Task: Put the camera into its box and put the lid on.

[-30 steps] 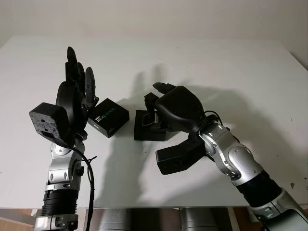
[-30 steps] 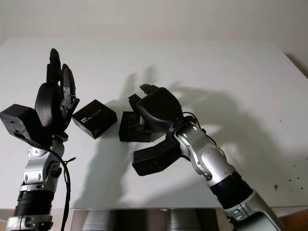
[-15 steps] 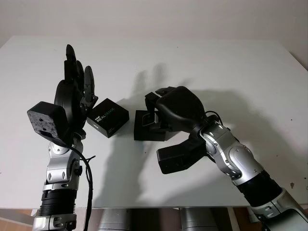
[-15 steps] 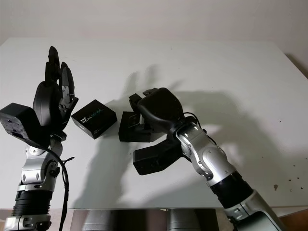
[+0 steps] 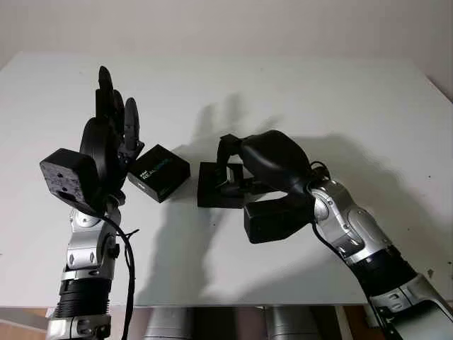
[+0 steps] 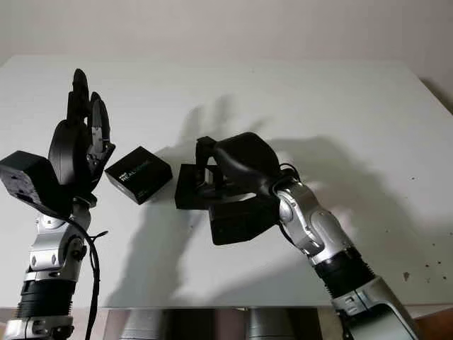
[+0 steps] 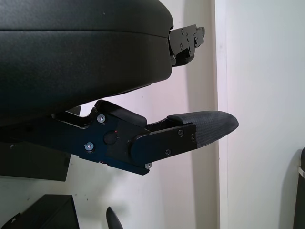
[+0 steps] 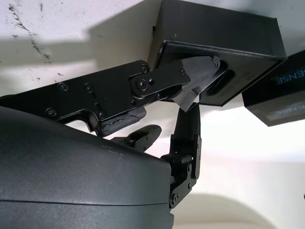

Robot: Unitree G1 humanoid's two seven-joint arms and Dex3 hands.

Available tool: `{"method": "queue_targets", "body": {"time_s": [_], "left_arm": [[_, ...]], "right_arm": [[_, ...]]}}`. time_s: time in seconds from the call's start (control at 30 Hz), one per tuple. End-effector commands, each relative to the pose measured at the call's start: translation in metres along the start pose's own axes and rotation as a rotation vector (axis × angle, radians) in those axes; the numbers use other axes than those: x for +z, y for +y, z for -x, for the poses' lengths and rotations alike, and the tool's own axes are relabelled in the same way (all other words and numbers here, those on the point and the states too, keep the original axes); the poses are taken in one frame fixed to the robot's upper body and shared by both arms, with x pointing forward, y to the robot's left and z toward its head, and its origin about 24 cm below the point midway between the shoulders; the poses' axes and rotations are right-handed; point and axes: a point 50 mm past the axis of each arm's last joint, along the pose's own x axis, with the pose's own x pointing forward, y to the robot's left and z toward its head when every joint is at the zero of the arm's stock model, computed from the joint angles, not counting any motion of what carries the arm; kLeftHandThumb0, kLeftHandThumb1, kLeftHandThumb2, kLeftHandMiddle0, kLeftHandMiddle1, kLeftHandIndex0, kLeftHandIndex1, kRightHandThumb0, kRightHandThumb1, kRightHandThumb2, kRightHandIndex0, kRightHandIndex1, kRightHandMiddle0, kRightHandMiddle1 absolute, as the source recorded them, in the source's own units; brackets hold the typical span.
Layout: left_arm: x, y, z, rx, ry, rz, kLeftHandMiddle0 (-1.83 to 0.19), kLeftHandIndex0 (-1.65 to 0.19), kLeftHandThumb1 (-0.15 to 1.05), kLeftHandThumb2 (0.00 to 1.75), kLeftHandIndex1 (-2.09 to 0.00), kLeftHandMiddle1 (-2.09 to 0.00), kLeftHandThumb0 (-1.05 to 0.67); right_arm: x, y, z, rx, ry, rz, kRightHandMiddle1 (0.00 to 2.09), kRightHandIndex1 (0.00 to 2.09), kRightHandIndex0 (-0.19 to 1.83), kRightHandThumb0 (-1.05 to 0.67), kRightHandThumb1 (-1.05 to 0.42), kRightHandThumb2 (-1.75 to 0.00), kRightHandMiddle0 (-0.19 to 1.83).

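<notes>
A: Where's the box (image 5: 219,185)?

B: Middle of the frame on the white surface (image 5: 318,99), open. The right hand (image 5: 237,159) is over it, fingertips at its rim; I can't tell whether it holds the camera.

A: And the lid (image 5: 159,172)?

B: Just left of the box, apart from it. The left hand (image 5: 113,120), raised and holding nothing, is nearer.
</notes>
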Motion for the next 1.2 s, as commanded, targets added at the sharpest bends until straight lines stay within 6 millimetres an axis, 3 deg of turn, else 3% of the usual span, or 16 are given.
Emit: {"method": "queue_targets", "body": {"time_s": [0.0,0.73,1.17], "left_arm": [[0.006,0.0,-0.001,-0.008,-0.023,-0.005,0.19,0.19,1.05,0.63,0.0,0.0,-0.7],[0.007,0.003,0.0,-0.006,-0.027,-0.015,0.19,0.19,1.05,0.64,0.0,0.0,-0.69],[0.008,0.003,0.002,-0.001,-0.028,-0.022,0.19,0.19,1.05,0.64,0.0,0.0,-0.7]], "right_arm": [[-0.005,-0.004,-0.001,-0.029,0.012,-0.012,1.26,0.07,0.56,-0.44,-0.99,-0.05,0.38],[-0.016,-0.002,0.005,-0.167,0.068,-0.238,1.53,0.05,0.5,-0.4,-0.98,-0.05,0.32],[-0.014,-0.001,0.014,-0.179,0.077,-0.29,1.57,0.04,0.46,-0.42,-1.01,-0.06,0.28]]}}
